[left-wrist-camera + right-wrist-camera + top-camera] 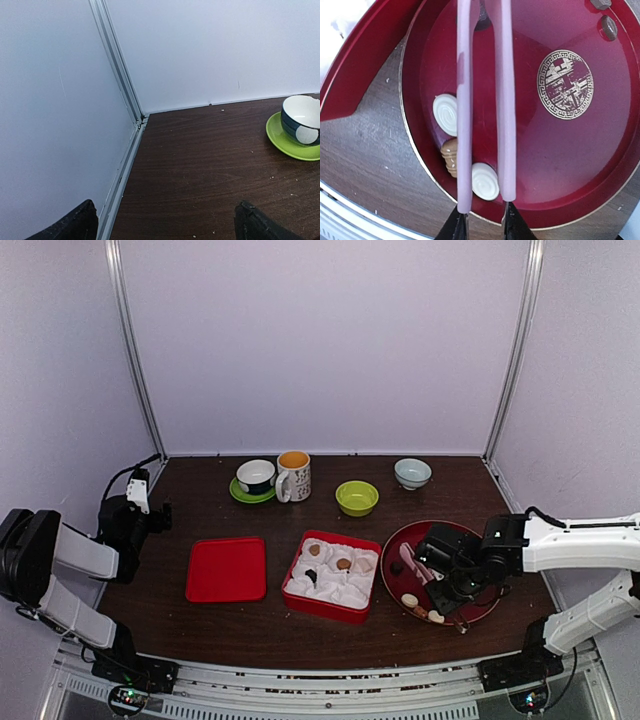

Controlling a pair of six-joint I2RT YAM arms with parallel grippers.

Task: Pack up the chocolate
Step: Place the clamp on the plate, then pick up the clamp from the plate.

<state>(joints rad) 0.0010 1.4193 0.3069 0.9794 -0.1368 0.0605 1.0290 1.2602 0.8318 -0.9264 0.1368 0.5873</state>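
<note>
Chocolate pieces lie on a dark red round plate (487,612): two cream-white discs (446,114) (486,181), a tan ribbed one (451,156) and three dark brown ones (609,27). My right gripper (484,227) is over the plate, shut on the pink-handled tongs (464,100). The tongs' arms straddle the nearer white disc. The tongs' tips are out of the wrist view. A red box (333,575) lined with white paper holds several more chocolates (343,563). My left gripper (165,225) is open over bare table at the far left.
A flat red lid (227,569) lies left of the box. Along the back stand a blue cup on a green saucer (256,478), a patterned mug (294,476), a green bowl (357,498) and a pale blue bowl (412,473). Walls enclose the table.
</note>
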